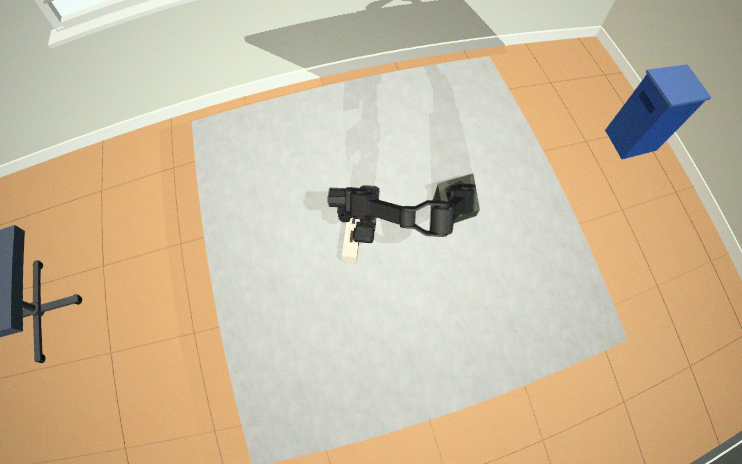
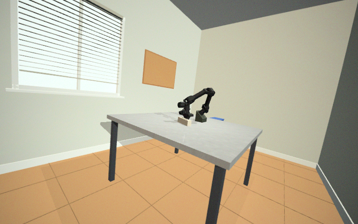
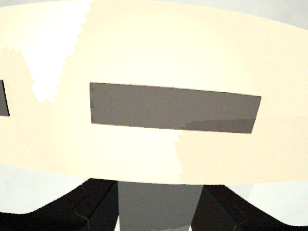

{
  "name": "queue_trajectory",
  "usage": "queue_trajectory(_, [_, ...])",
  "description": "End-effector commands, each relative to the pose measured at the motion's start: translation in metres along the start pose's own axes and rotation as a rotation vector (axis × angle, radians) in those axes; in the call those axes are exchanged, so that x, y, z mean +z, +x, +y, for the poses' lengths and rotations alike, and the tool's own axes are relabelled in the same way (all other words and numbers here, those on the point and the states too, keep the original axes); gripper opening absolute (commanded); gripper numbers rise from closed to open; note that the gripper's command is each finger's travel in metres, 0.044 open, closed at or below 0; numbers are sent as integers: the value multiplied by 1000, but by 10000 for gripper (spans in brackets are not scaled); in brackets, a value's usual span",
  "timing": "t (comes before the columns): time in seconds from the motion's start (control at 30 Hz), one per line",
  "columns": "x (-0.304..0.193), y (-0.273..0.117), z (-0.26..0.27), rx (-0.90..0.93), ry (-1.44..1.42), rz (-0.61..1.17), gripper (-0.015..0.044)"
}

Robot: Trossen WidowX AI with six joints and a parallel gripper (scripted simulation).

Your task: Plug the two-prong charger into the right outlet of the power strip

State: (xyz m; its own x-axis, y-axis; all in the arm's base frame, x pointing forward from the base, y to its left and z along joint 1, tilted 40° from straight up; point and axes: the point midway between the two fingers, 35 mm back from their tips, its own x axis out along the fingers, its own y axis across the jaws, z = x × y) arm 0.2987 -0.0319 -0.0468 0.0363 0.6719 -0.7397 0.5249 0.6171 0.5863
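Note:
The cream power strip (image 1: pixel 349 252) (image 2: pixel 184 121) (image 3: pixel 150 56) lies on the table under the arm's wrist. In the wrist view, its face spans the frame, with one long dark grey slot (image 3: pixel 172 109) in the middle and the end of another dark slot (image 3: pixel 3 99) at the left edge. My gripper (image 3: pixel 156 167) (image 2: pixel 186 117) is shut on the grey charger (image 3: pixel 158 211), which shows between the black fingers at the bottom of the wrist view, against the strip's lower edge. The charger's prongs are hidden, and I cannot tell whether they touch or enter an outlet.
The arm's dark base block (image 1: pixel 471 211) (image 2: pixel 200 117) stands on the grey table (image 1: pixel 410 328) (image 2: pixel 211 137), to the right of the strip. A blue bin (image 1: pixel 651 117) and a dark chair (image 1: pixel 10 279) stand on the floor away from the table.

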Motion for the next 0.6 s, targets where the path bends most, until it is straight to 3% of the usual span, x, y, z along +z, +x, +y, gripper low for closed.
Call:
queue_trajectory(0.0, [7,-2,0,-4,-15,-22,0])
queue_trajectory(0.33, [0,0,0,0,0,0,0])
queue_trajectory(0.57, [0,0,0,0,0,0,184])
